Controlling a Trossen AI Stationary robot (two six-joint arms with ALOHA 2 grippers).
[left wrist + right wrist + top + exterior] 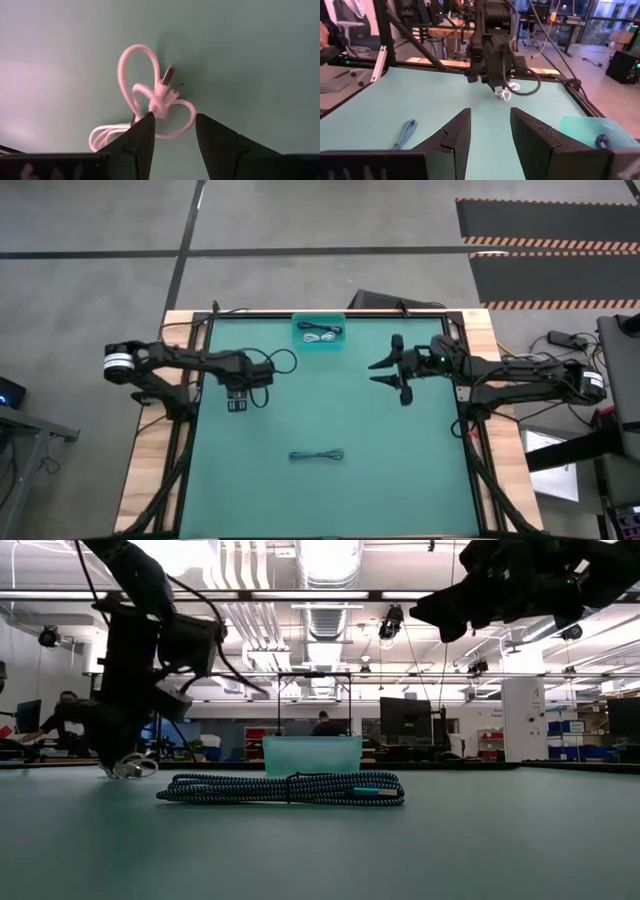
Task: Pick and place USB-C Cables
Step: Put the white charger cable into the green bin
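A white USB-C cable (159, 102), bundled with loose loops, lies on the green table under my left gripper (172, 125). That gripper is open and points down, its fingertips astride the cable's near loop. It is low at the table in the low view (125, 765), on the table's left part (238, 400). A dark braided cable (316, 455) lies flat near the table's middle (285, 788). Another bundled cable (320, 333) lies inside the teal bin (303, 340). My right gripper (393, 376) is open, raised above the table's right part and touches nothing. My left gripper comes from above, pointing down, with its open fingers on either side of the white cable's loop (175, 131). One fingertip (146, 122) stands right beside the tied middle (159, 107). I cannot tell whether it touches. The cable lies flat on the table.
The teal bin stands at the middle of the table's far edge (312, 754). A black frame (205, 380) borders the green mat. Bare mat lies between the arms and toward the near edge. People and desks show in the room behind.
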